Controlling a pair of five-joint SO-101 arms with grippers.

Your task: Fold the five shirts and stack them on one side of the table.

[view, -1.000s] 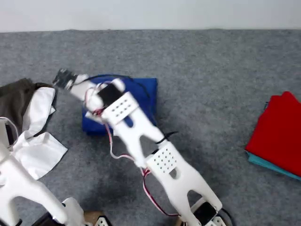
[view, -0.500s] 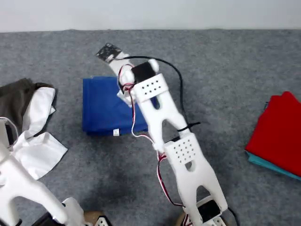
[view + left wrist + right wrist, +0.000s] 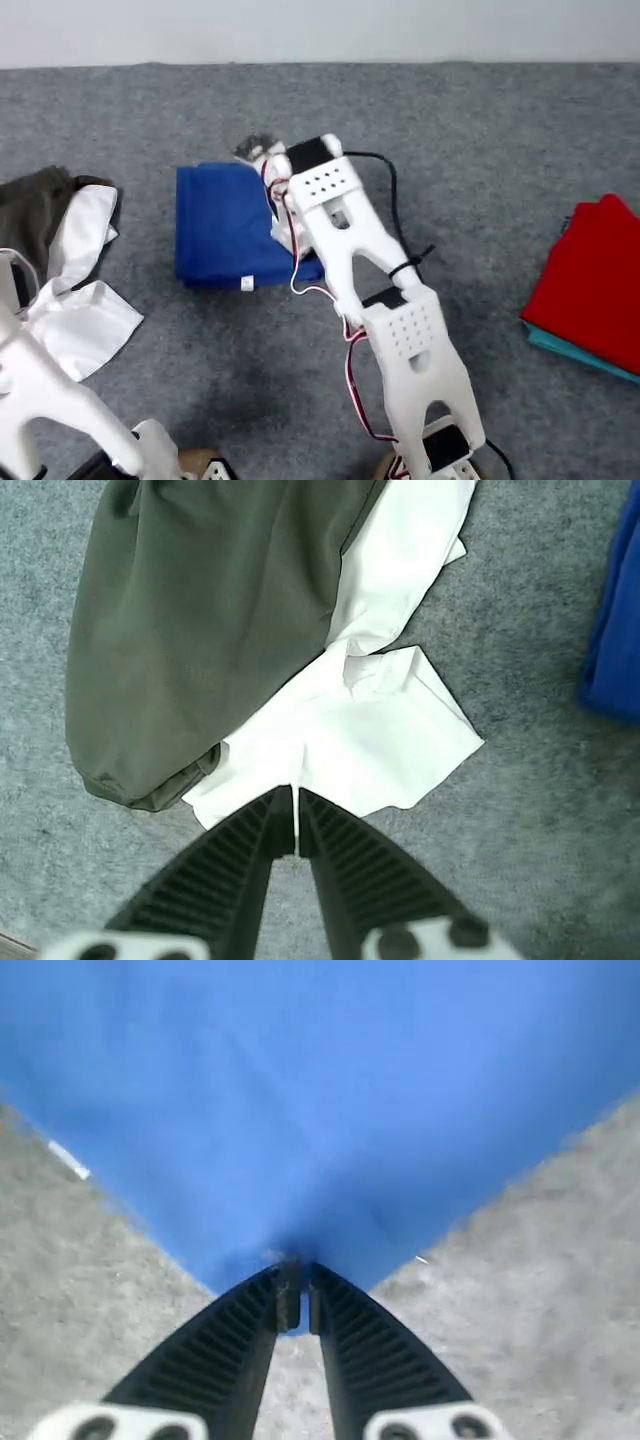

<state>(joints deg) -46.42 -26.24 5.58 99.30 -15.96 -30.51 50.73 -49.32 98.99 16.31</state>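
Note:
A folded blue shirt (image 3: 225, 225) lies left of the table's centre. My right arm (image 3: 335, 215) stretches over its right side. In the right wrist view, my right gripper (image 3: 297, 1278) is shut at a corner of the blue shirt (image 3: 300, 1080), and the fabric puckers into the fingertips. A crumpled white shirt (image 3: 80, 320) and an olive shirt (image 3: 35, 205) lie unfolded at the left edge. My left gripper (image 3: 297, 825) is shut above the white shirt (image 3: 340, 740), beside the olive shirt (image 3: 200, 610), with nothing in it.
A folded red shirt (image 3: 595, 280) rests on a teal one (image 3: 570, 350) at the right edge. Grey carpet-like table (image 3: 470, 170) lies bare between the blue shirt and that stack. The left arm (image 3: 40, 390) stands at the near left corner.
The right arm swung from the blue shirt's left side across to its right part. The left arm kept still.

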